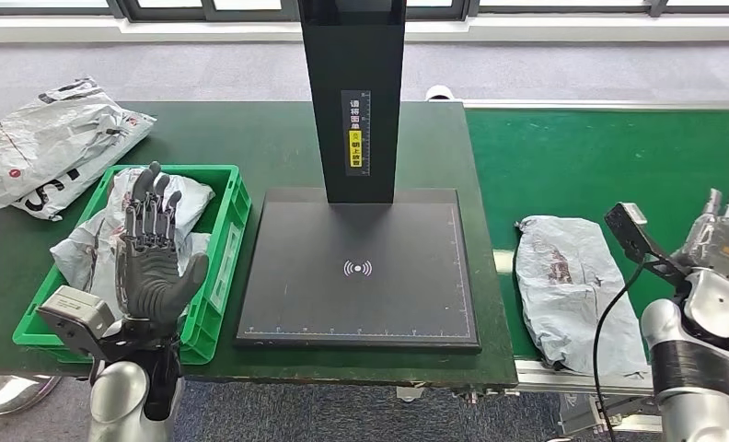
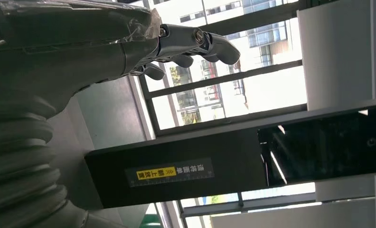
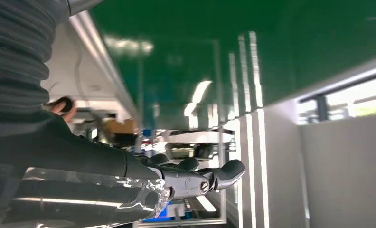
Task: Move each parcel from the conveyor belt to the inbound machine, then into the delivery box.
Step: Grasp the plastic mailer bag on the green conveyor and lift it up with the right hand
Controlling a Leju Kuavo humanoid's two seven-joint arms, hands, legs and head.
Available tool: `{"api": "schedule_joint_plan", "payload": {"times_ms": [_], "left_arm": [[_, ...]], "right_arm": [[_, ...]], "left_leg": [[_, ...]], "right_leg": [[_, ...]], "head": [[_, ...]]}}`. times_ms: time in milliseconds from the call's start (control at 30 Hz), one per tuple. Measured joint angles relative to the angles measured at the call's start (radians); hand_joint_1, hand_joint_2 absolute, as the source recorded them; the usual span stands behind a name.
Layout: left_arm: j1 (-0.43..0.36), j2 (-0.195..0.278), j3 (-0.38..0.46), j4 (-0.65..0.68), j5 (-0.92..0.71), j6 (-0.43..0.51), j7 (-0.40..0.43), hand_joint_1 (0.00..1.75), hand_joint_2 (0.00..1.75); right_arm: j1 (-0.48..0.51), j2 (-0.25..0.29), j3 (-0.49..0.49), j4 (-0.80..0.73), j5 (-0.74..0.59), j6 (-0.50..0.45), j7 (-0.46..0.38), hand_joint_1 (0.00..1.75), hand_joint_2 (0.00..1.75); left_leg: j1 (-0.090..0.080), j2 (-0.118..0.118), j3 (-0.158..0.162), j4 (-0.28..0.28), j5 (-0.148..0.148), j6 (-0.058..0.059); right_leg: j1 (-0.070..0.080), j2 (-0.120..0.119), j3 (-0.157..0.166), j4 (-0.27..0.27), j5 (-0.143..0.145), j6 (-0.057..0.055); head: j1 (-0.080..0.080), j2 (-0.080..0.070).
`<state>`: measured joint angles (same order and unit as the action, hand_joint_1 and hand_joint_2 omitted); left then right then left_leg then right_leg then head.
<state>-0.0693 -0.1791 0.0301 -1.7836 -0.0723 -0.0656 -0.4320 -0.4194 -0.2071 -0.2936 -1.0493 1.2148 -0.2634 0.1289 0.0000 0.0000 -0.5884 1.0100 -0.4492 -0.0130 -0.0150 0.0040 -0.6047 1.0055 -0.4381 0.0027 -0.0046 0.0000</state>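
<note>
With both hands empty and fingers spread, the left hand (image 1: 155, 244) raised over the green delivery box (image 1: 221, 276), the next parcel (image 1: 572, 285) lies at the conveyor belt's (image 1: 619, 157) near edge, so the right hand (image 1: 724, 230) must now reach in and grasp it for the inbound machine (image 1: 361, 272).

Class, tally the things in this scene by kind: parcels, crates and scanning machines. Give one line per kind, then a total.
Parcels: 5 (1 on the belt, 2 in the crate, 2 on the table)
Green crates: 1
Scanning machines: 1
Total: 7
</note>
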Motion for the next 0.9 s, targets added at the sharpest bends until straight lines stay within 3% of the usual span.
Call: {"api": "schedule_joint_plan", "payload": {"times_ms": [167,367,467,667,900], "left_arm": [[0.006,-0.018,-0.015,0.012,-0.017,-0.047,-0.015,0.0,1.75],[0.007,-0.017,-0.03,0.031,-0.032,-0.052,-0.038,0.0,1.75],[0.012,-0.014,-0.037,0.04,-0.046,-0.05,-0.05,0.0,1.75],[0.05,0.0,-0.048,0.051,-0.059,-0.043,-0.099,0.0,1.75],[0.065,0.01,-0.048,0.052,-0.065,-0.04,-0.102,0.0,1.75]], "right_arm": [[-0.135,-0.089,0.0,0.372,0.168,0.027,0.119,0.0,1.75],[-0.165,-0.101,0.001,0.534,0.178,0.109,0.119,0.0,1.75],[-0.167,-0.097,0.001,0.591,0.143,0.161,0.062,0.0,1.75],[-0.166,-0.07,0.001,0.664,0.004,0.303,-0.18,0.0,1.75],[-0.18,-0.042,0.001,0.693,-0.013,0.335,-0.213,0.0,1.75]], "left_leg": [[0.0,-0.001,-0.001,0.0,0.0,0.0],[0.0,-0.002,-0.001,0.0,0.0,0.0],[0.0,-0.003,-0.002,0.0,0.0,0.0],[0.0,-0.003,-0.002,-0.001,0.0,0.0],[0.002,-0.003,-0.002,-0.001,0.0,0.0]], "right_leg": [[0.0,-0.001,0.0,0.0,0.0,0.0],[0.0,-0.002,0.0,0.0,-0.001,0.001],[0.0,-0.002,0.0,0.0,-0.001,0.001],[0.0,-0.002,-0.001,0.0,-0.001,0.001],[0.0,-0.003,-0.001,0.0,-0.001,0.001]], "head": [[0.0,0.0],[0.0,0.0],[0.0,0.0],[0.0,0.0],[0.0,0.0]]}}
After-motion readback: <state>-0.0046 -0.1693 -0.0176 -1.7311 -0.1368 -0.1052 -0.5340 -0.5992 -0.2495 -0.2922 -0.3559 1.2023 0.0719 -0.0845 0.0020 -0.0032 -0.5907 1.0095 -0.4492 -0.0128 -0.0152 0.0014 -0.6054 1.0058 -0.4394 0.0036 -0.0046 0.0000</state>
